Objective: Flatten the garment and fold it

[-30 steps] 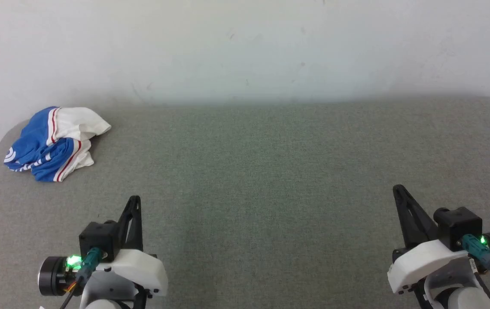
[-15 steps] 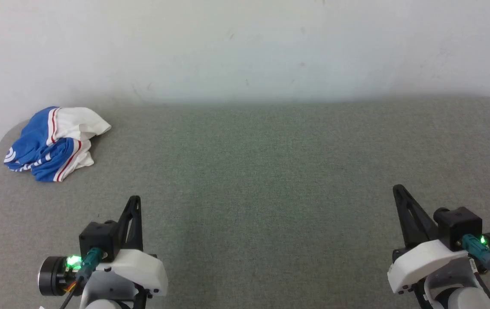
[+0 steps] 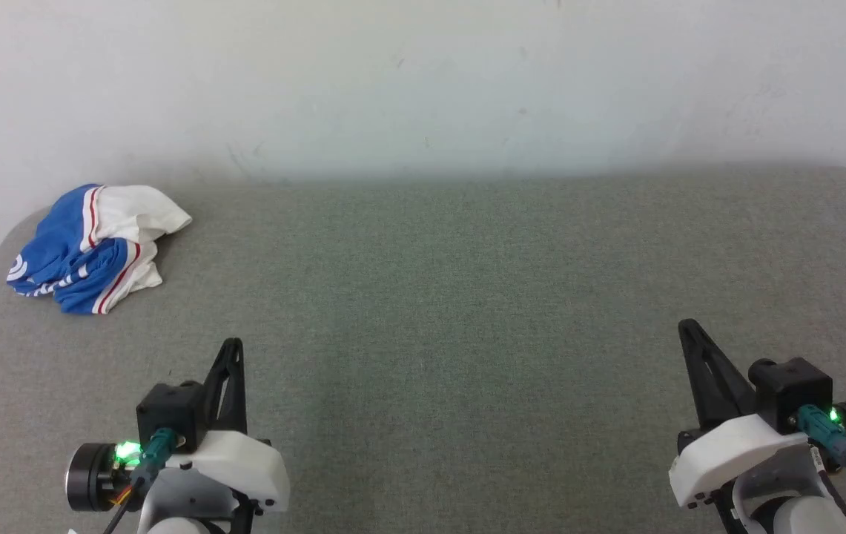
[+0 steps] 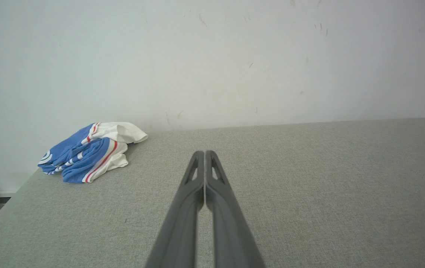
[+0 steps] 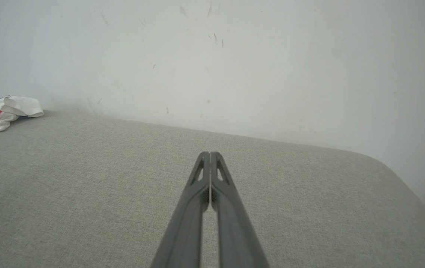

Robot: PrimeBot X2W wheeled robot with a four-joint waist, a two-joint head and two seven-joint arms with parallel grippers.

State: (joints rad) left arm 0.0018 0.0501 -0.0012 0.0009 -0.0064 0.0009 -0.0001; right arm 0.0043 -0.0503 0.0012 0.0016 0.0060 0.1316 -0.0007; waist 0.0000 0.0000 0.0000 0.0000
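The left tool (image 3: 232,348) and the right tool (image 3: 687,328), each with its fingers pressed together and holding nothing, are poised over the near part of the grey surface (image 3: 437,297). The garment (image 3: 93,248), a crumpled blue-and-white heap, lies at the surface's far left corner beside the pale wall (image 3: 423,89), well apart from both tools.

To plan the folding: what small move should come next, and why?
Probably reach the shut left gripper toward the crumpled royal-blue jersey T-shirt with white sleeves: it lies bunched at the far left of the grey fabric surface, untouched, and the shut right gripper is farther away.
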